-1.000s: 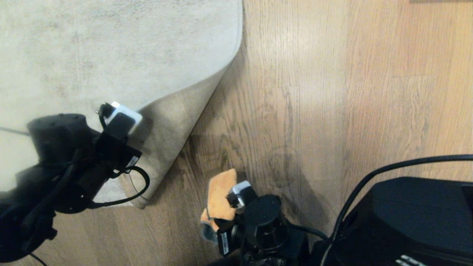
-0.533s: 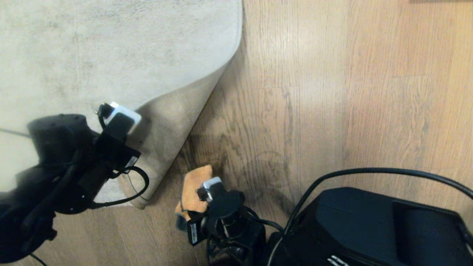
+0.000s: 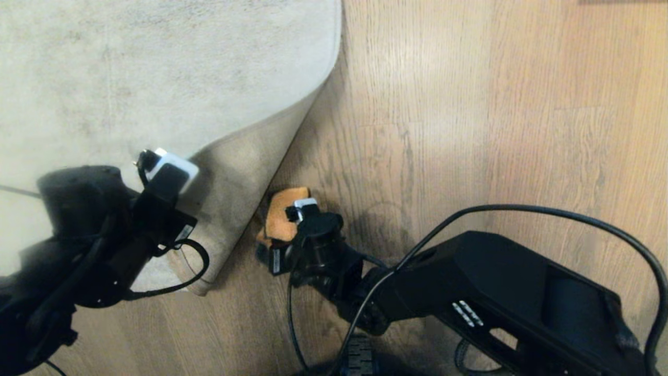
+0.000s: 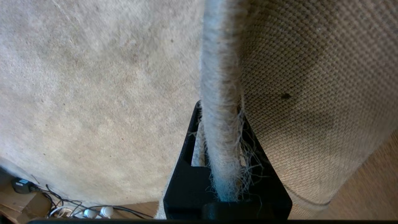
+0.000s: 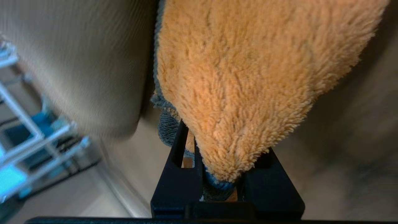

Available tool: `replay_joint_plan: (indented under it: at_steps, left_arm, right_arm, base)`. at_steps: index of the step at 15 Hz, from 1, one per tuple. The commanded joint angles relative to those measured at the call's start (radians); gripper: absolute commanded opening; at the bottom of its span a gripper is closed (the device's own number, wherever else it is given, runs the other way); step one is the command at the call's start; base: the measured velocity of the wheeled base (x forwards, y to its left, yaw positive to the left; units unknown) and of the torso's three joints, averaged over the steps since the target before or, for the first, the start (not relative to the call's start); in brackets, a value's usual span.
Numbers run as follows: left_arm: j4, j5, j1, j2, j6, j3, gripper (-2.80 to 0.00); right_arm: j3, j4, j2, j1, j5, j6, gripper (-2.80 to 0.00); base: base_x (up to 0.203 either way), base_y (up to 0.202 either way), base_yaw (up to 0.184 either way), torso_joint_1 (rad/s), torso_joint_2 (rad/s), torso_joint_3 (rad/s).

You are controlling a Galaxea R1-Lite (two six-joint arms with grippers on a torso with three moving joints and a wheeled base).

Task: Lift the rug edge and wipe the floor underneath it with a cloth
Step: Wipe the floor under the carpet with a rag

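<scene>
From where I stand the rug edge (image 3: 292, 130) looks like a heavy, floppy thing: thick pile on top, tan woven backing underneath, and it curls over in a slow fold rather than creasing. It wants a pinch right on the bound border near the corner, which is just where the left hand (image 4: 222, 161) has it, the fingers clamped either side of the fraying border with no slack between them. That corner is held up off the floor (image 3: 469, 130), backing turned outward, with bare planks showing beneath.

The cloth (image 3: 282, 216) is the opposite sort of thing, light and fluffy, orange pile with a grey underside (it would bunch or slip if only nipped at the tip). The right hand (image 5: 217, 183) grips it by one bunched end, fingers nearly closed on the wad, the rest of the cloth spread ahead of them. It sits low on the planks right at the foot of the lifted fold, just beside the backing.
</scene>
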Motion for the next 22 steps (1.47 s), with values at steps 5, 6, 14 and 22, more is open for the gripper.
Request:
replay_joint_plan:
  at_steps: [5,6,14,22]
  left_arm:
    - [-0.004,0.003,-0.002,-0.035,0.005,0.022,-2.80]
    - [-0.003,0.003,-0.002,-0.045,0.005,0.025,-2.80]
    - [0.000,0.003,-0.002,-0.078,0.007,0.036,-2.80]
    - [-0.001,0.003,-0.002,-0.096,0.005,0.080,-2.80]
  right_arm:
    - [0.068,0.021,-0.166,-0.106,-0.006,0.000,-2.80]
    - [0.114,0.022,-0.201,-0.115,-0.006,-0.001,-2.80]
    - [0.660,-0.081,-0.484,-0.132,-0.008,-0.006,-2.80]
    - [1.091,-0.495,-0.352,0.094,-0.009,-0.011,-2.80]
  base:
    - [0.000,0.000,0.000,0.000,0.00,0.000]
    - [0.000,0.000,0.000,0.000,0.00,0.000]
    - [0.000,0.000,0.000,0.000,0.00,0.000]
    - [0.000,0.000,0.000,0.000,0.00,0.000]
